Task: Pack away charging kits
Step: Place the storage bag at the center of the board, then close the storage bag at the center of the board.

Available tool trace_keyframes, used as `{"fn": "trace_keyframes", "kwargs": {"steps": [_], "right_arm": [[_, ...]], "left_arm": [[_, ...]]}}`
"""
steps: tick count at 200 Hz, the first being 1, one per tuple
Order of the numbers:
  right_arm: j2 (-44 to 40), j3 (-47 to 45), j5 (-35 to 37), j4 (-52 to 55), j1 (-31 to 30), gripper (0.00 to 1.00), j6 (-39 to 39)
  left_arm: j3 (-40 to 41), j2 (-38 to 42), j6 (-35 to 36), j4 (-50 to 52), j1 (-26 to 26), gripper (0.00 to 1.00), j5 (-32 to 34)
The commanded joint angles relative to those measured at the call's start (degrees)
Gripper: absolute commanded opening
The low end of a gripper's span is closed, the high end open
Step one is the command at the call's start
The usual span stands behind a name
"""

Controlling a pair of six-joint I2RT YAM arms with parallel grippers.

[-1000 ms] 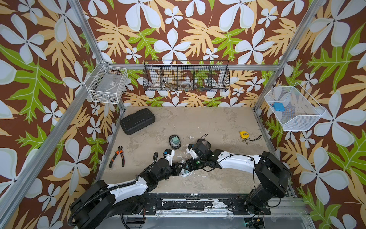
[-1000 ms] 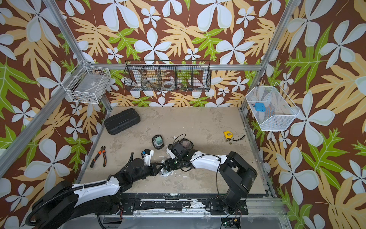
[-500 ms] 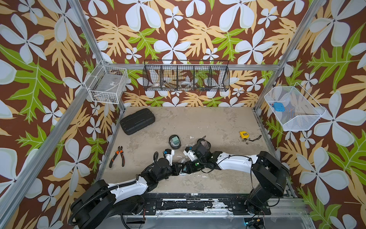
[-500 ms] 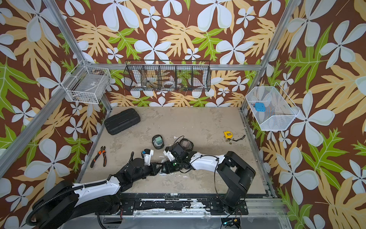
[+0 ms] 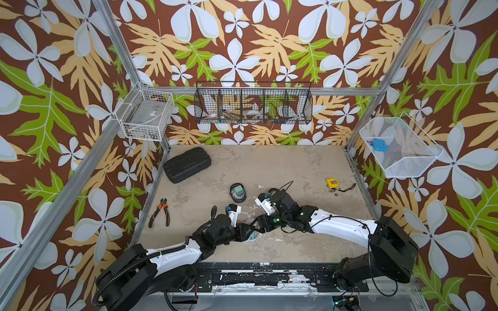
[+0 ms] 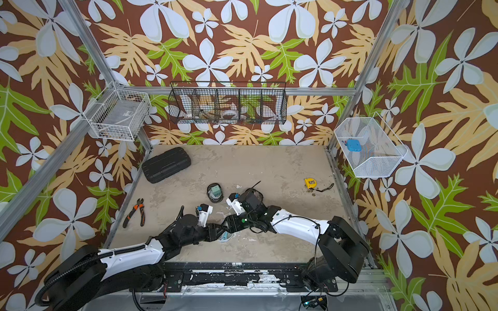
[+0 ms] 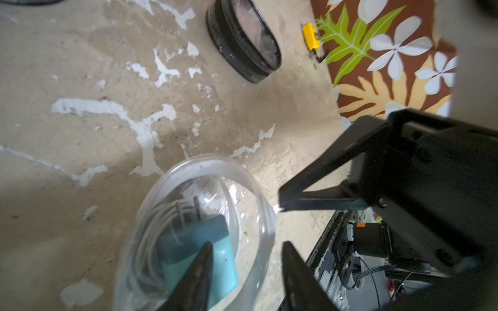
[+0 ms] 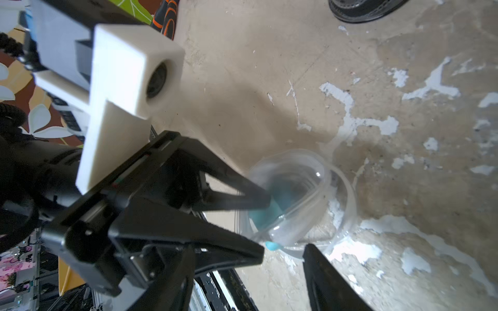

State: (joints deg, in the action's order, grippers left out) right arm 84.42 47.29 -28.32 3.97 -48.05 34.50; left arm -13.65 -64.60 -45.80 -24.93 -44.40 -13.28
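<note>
Beige tabletop (image 5: 269, 167), near its front edge's middle: left fingers (image 7: 199, 269) have just sprung apart, releasing the clear pouch (image 7: 204, 172), which lies there holding teal plug (image 7: 196, 242) and white cable (image 7: 145, 242). Right fingers (image 8: 328, 282) are spread too. Closing the left ones seems next.

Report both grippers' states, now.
Left gripper: open, above the clear pouch, holding nothing.
Right gripper: open beside the clear pouch, holding nothing.

Teal plug (image 7: 186, 234), white cable (image 7: 145, 250) inside clear pouch (image 7: 250, 188)
</note>
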Motion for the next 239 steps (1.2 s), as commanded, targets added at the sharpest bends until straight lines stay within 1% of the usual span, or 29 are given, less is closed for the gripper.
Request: {"fn": "trace_keyframes", "kwargs": {"steps": [1,12,30,48,61,76,117,127,138,158,179,201,215,239], "right_arm": [[-0.39,0.46,1.57,0.10,0.01,0.64,0.65],[-0.04,1.14,2.09,0.35,0.07,0.64,1.16],[1.66,2.67,2.85,1.53,0.20,0.61,1.12],[4.44,3.79,3.19,2.40,0.24,0.58,0.86],[6.39,4.05,2.96,2.47,0.24,0.55,0.83],[7.81,4.14,3.28,2.55,0.23,0.53,0.83],[6.83,3.24,4.96,3.66,0.22,0.51,0.66],[6.90,3.05,4.94,4.26,0.21,0.49,0.57],[6.28,2.02,4.50,3.49,0.24,0.48,1.22],[4.99,-0.45,2.32,0.29,0.24,0.48,2.95],[6.00,-0.44,0.52,-0.90,0.22,0.48,3.60],[7.23,0.12,0.19,-1.69,0.24,0.47,4.00],[7.66,0.80,0.47,-0.96,0.24,0.42,3.61],[8.21,1.58,1.71,2.41,0.19,0.35,1.76]], "left_arm": [[-1.46,1.36,3.35,4.06,-0.07,0.67,-0.80],[-1.91,2.87,4.41,6.78,0.01,0.70,1.18],[-3.08,5.18,5.54,13.64,0.28,0.73,6.39],[-3.41,7.21,6.07,16.06,0.80,0.73,7.92],[-3.42,8.19,6.20,16.53,1.12,0.71,8.09],[-3.37,8.35,6.68,16.04,1.27,0.66,7.13],[-3.07,6.33,6.68,15.73,1.34,0.66,7.61],[-3.26,5.74,6.77,15.86,1.43,0.65,7.58],[-3.49,5.45,7.10,15.71,1.46,0.63,6.94],[-3.51,5.36,7.16,14.66,1.50,0.56,4.50],[-3.80,4.48,7.27,14.63,1.44,0.52,3.05],[-4.01,3.35,7.39,14.59,1.44,0.47,1.79],[-4.14,2.72,7.21,14.27,1.44,0.41,0.23],[-4.48,2.78,6.53,15.97,1.47,0.39,1.28]]}}
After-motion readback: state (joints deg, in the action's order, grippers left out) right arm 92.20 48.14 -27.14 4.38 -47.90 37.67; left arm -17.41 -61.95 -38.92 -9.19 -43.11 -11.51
